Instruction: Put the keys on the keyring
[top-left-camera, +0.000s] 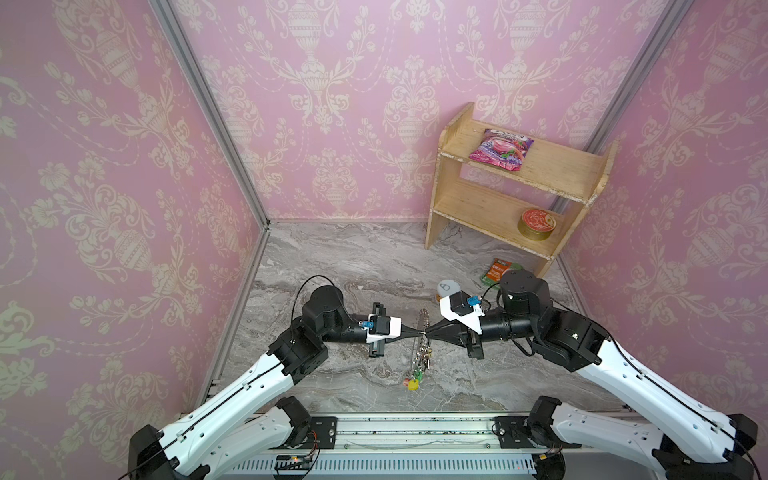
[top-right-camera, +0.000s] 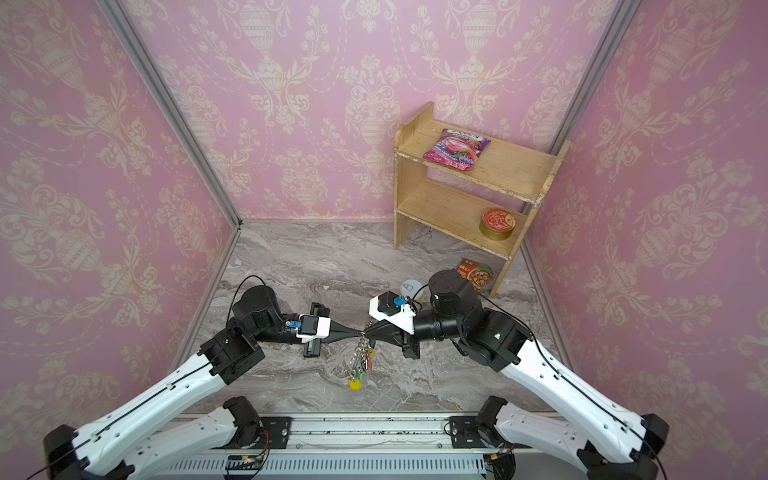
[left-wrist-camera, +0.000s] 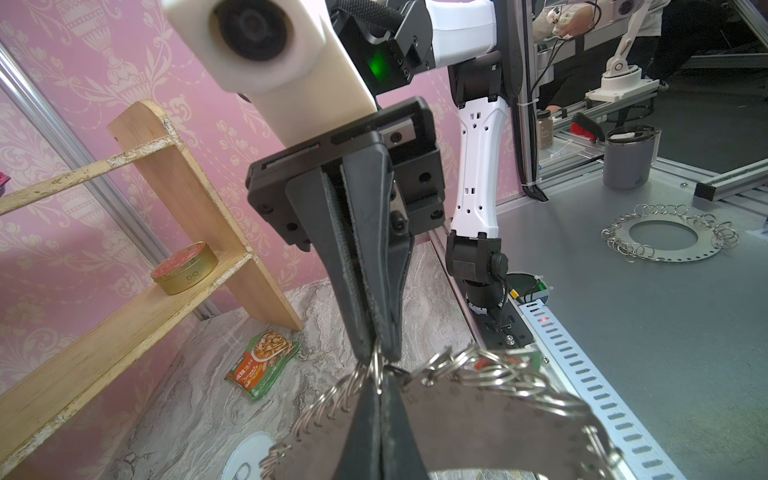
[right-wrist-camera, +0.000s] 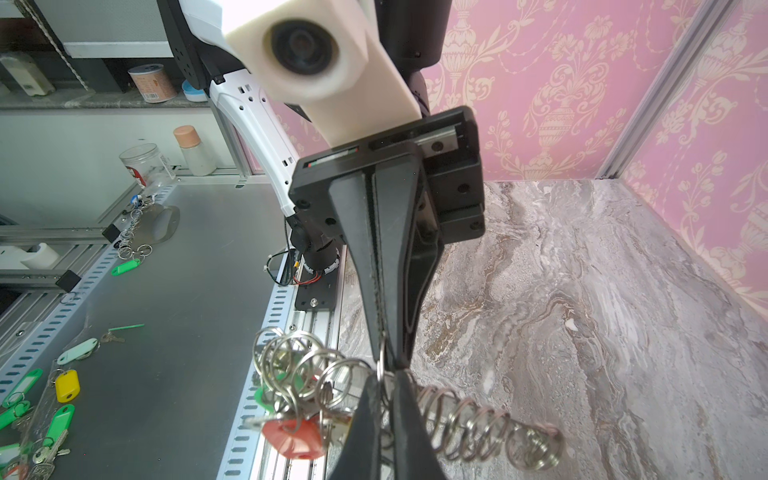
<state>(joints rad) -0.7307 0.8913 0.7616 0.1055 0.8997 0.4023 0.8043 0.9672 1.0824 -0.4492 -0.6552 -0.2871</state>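
A: While working from largest to smallest, begin with the worktop (top-left-camera: 353, 270): grey marble, wooden shelf (top-left-camera: 498, 208) standing at the far right. Then the arms?

B: Seen in both top views: left gripper (top-left-camera: 419, 332) and right gripper (top-left-camera: 429, 332) set tip to tip above mid-worktop. Held up between them, seen edge-on: the keyring (top-left-camera: 419, 353).

A: Grip states?

B: Left gripper: closed right down, clamped on a small wire ring at the rim of the keyring's flat plate. Right gripper: closed tight too, pinching one small ring (left-wrist-camera: 376, 368) threaded through that rim, just beside the left tips.

A: Location of the keys?

B: Cannot tell. Black-headed one not picked out in any view. Only a hanging bunch (top-left-camera: 424, 357) of metal bits under the grip point, and coloured tags (top-left-camera: 412, 383) at the lowest end. Possibly hidden in there.

A: Step in hand, as judged?

B: Probably readying that small ring to take a key, with none presented yet. To do well:
- Hold on hard with the left gripper to stop any swinging.
- Draw the ring straight out with the right, no twist.
- Avoid knocking tips together.
- Mind the dangling tags snagging on either finger.
- Worth locating the key before letting go of anything.
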